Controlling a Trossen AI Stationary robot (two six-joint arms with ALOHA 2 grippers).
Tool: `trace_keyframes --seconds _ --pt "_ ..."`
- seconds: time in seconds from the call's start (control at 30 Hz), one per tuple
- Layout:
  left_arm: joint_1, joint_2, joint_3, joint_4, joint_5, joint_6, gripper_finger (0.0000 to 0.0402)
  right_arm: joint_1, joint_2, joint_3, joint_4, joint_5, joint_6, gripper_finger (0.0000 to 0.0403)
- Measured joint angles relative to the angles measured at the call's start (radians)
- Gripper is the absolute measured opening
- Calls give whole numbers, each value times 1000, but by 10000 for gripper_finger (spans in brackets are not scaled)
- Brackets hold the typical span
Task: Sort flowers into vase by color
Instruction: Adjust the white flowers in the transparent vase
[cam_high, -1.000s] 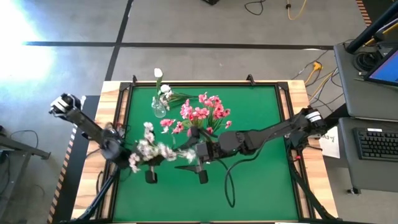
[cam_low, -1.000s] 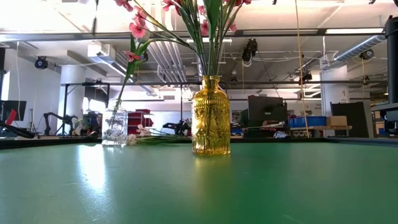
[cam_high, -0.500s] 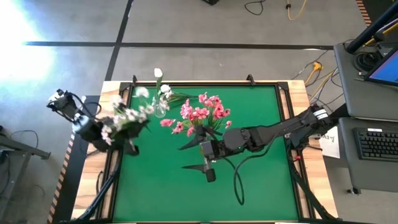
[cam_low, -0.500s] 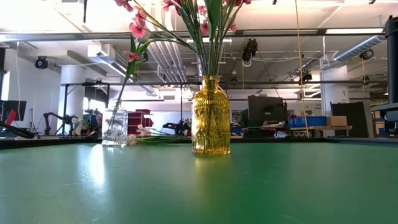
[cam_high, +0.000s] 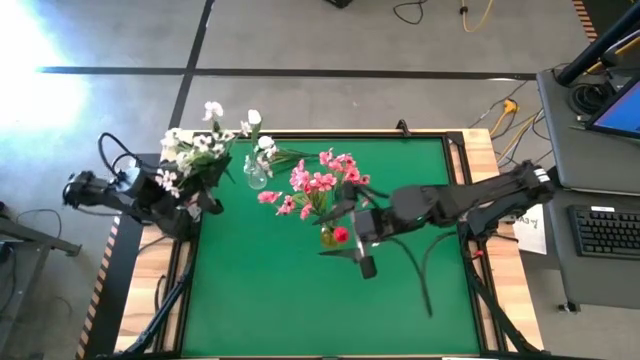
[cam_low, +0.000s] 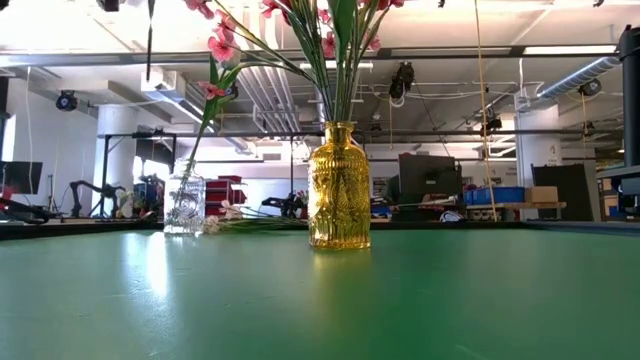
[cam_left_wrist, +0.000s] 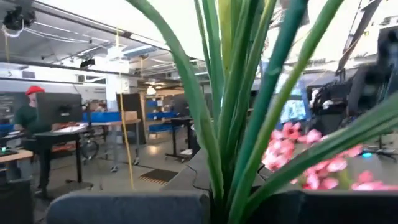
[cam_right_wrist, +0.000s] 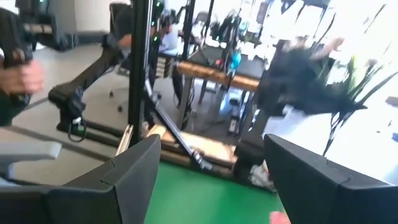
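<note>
L gripper (cam_high: 188, 196) sits over the table's left edge, clamped shut on a white blossom spray (cam_high: 192, 150): small white blooms w/ a few pinkish ones, on thin green stems, fanning out past the table's far-left corner. In L wrist view those green stems (cam_left_wrist: 239, 106) rise straight out from between the fingers, filling the middle of the frame; pink blooms show blurred beyond them.

R gripper (cam_high: 362, 252) hangs near mid-table, just right of the amber vase (cam_low: 338, 187), fingers spread wide w/ nothing between them; R wrist view shows both fingers (cam_right_wrist: 130, 171) apart over the green mat (cam_high: 300, 310).

Amber vase is embossed glass, upright near table centre, holding pink blossom sprays (cam_high: 325, 182): bright pink petals on long green stems, leaning outward in all directions. A red bloom (cam_high: 340, 235) shows right by the vase, next to R gripper.

Small clear vase (cam_low: 184, 203) stands upright toward the far-left part of the mat, w/ a white-bloomed stem (cam_high: 264, 150) in it. That stem is a white tulip (cam_high: 254, 118).
</note>
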Motion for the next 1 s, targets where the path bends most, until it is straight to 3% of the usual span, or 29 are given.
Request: trace_keyframes --seconds 0.27,0.7,0.9,1.0 --pt "291 -9 -52 -45 200 -108 1 -63 -83 0 -13 2 -51 270" --pt "816 91 -144 105 675 -300 1 -282 -100 0 -118 2 -115 263" --pt "957 160 -178 205 861 -412 1 -386 -100 0 -123 0 -115 266" --pt "975 185 -224 265 882 -439 1 -417 -100 -2 -124 -1 -106 267"
